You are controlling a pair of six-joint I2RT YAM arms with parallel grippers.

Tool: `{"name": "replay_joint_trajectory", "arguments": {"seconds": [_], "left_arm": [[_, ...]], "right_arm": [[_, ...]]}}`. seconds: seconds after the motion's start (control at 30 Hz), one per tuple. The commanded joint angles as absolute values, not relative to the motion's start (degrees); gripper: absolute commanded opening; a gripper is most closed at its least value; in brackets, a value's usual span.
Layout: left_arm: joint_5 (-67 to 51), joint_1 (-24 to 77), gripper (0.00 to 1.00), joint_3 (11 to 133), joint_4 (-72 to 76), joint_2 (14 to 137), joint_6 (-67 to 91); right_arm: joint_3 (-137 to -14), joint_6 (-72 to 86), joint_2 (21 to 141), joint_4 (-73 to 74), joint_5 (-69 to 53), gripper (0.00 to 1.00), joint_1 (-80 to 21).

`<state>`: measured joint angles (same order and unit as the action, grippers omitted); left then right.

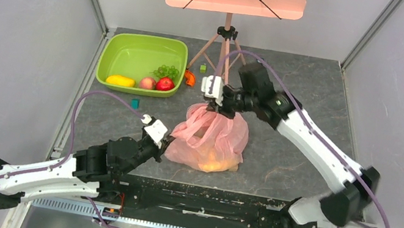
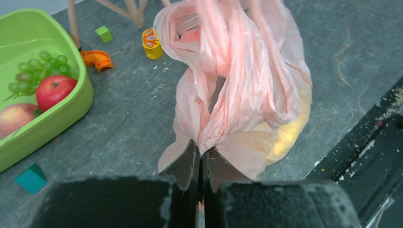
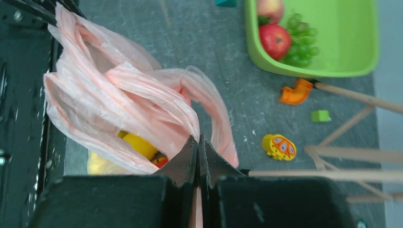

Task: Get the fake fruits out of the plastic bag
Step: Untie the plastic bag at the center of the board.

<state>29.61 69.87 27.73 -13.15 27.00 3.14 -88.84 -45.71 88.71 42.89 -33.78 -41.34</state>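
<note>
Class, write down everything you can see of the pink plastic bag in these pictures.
The plastic bag is thin, crinkly, translucent pink film with loop handles. It sits on the grey table near the arms' bases, bunched and drawn upward. The right gripper pinches its gathered top; the left gripper pinches a fold on its left side. A yellow fruit and something red show inside.
</note>
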Motion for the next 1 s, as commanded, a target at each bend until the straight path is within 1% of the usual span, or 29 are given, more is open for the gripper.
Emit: {"name": "replay_joint_trajectory", "arguments": {"seconds": [0.0, 0.03, 0.13, 0.3, 0.33, 0.43, 0.47, 0.5, 0.53, 0.6, 0.67, 0.7, 0.83, 0.97], "left_arm": [[36.64, 69.87, 0.02, 28.58, -11.39, 26.47, 7.19], [37.26, 69.92, 0.02, 28.73, -11.7, 26.38, 7.73], [38.65, 69.87, 0.02, 28.95, -12.11, 26.37, 8.82], [38.77, 69.89, 0.02, 29.15, -12.47, 26.54, 9.38], [38.75, 69.88, 0.04, 29.16, -12.59, 26.64, 9.4], [37.4, 69.88, 0.31, 30.12, -13.03, 26.59, 9.14], [36.47, 69.88, 0.38, 30.97, -13.37, 26.55, 9.06], [35.8, 69.87, 0.49, 31.94, -13.79, 26.65, 8.88], [34.89, 69.95, 0.58, 32.92, -14.3, 26.82, 8.67], [32.78, 69.87, 0.73, 35.31, -15.55, 27.28, 8.07], [30.33, 69.87, 0.82, 37.64, -16.61, 28.19, 7.83], [29.05, 69.92, 0.84, 39.0, -16.83, 28.84, 7.82], [27.16, 69.87, 0.89, 42.59, -15.62, 32.3, 7.92], [31.85, 69.87, 0.94, 47.98, -16.99, 39.95, 7.91]], "right_arm": [[-73.49, -23.76, 73.71, 10.88, -24.42, 0.0, -40.73], [-69.21, -19.83, 71.19, 4.77, -21.8, 0.0, -40.62], [-61.6, -9.43, 65.34, -5.95, -15.73, 0.0, -40.52], [-53.92, 6.41, 60.21, -12.98, -6.97, 0.0, -40.5], [-51.9, 9.74, 59.27, -14.7, -5.9, 0.0, -40.52], [-45.38, 14.83, 55.87, -21.21, -6.47, 0.0, -40.52], [-44.11, 15.15, 55.08, -22.01, -6.85, 0.0, -40.44], [-43.26, 15.29, 54.42, -22.29, -7.22, 0.0, -40.47], [-42.5, 15.18, 53.7, -22.39, -7.6, 0.0, -40.52], [-41.0, 14.64, 52.43, -22.63, -8.2, 0.0, -40.5], [-39.73, 14.13, 51.34, -22.63, -8.79, 0.0, -40.51], [-39.14, 13.98, 50.85, -22.74, -9.6, 0.0, -40.47], [-36.59, 13.66, 49.39, -23.08, -12.65, 0.0, -40.5], [-34.17, 13.9, 47.09, -24.18, -14.16, 0.0, -40.6]]}}
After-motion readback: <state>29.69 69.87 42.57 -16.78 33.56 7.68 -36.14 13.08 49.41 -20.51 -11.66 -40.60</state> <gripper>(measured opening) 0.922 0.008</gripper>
